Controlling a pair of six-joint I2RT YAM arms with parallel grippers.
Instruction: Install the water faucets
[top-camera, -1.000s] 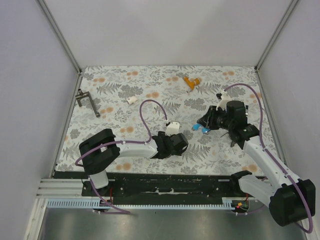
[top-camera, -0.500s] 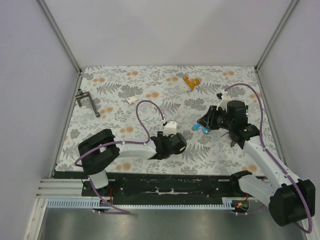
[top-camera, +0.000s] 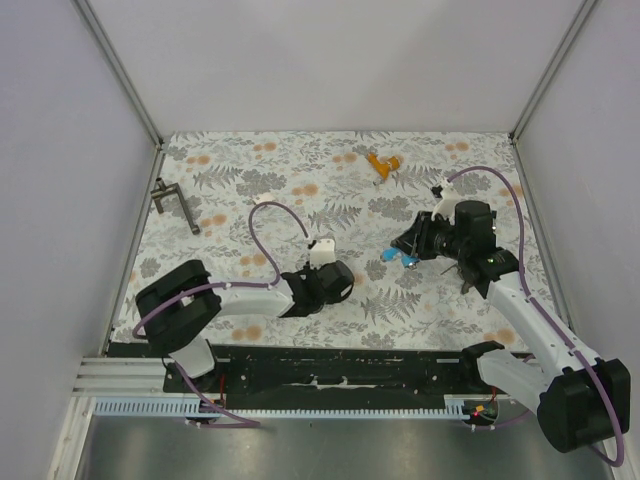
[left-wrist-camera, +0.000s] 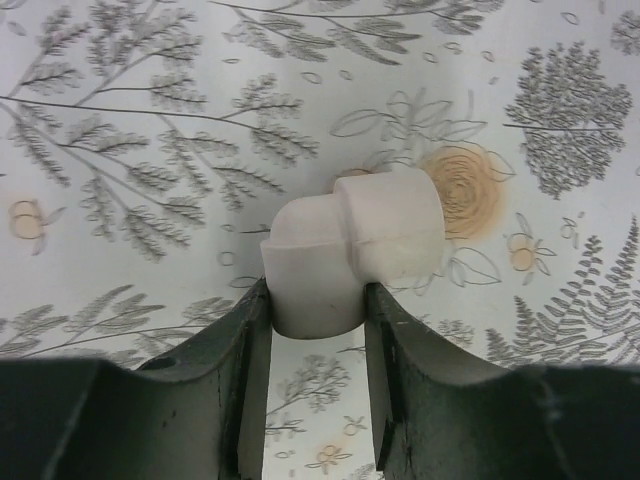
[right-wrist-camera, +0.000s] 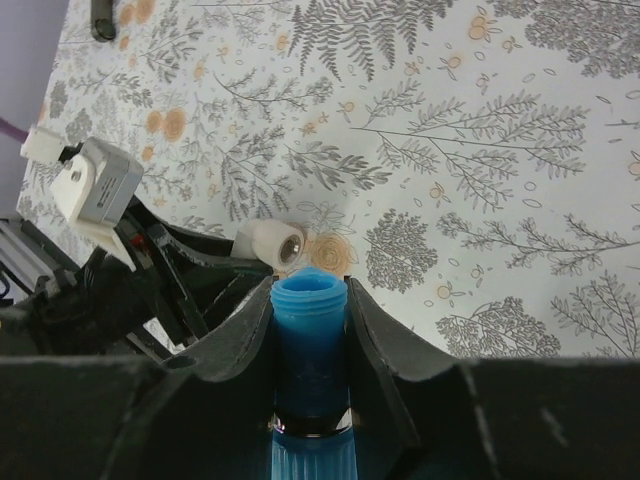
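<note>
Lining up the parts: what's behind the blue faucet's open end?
The white elbow, clamped in the left gripper, opening facing the faucet. Its lower part is hidden behind that gripper.

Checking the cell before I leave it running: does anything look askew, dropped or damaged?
Nothing stands out. The left gripper squarely clamps a white elbow fitting, the right gripper holds the blue faucet, and the orange faucet lies loose farther back, apparently intact.
</note>
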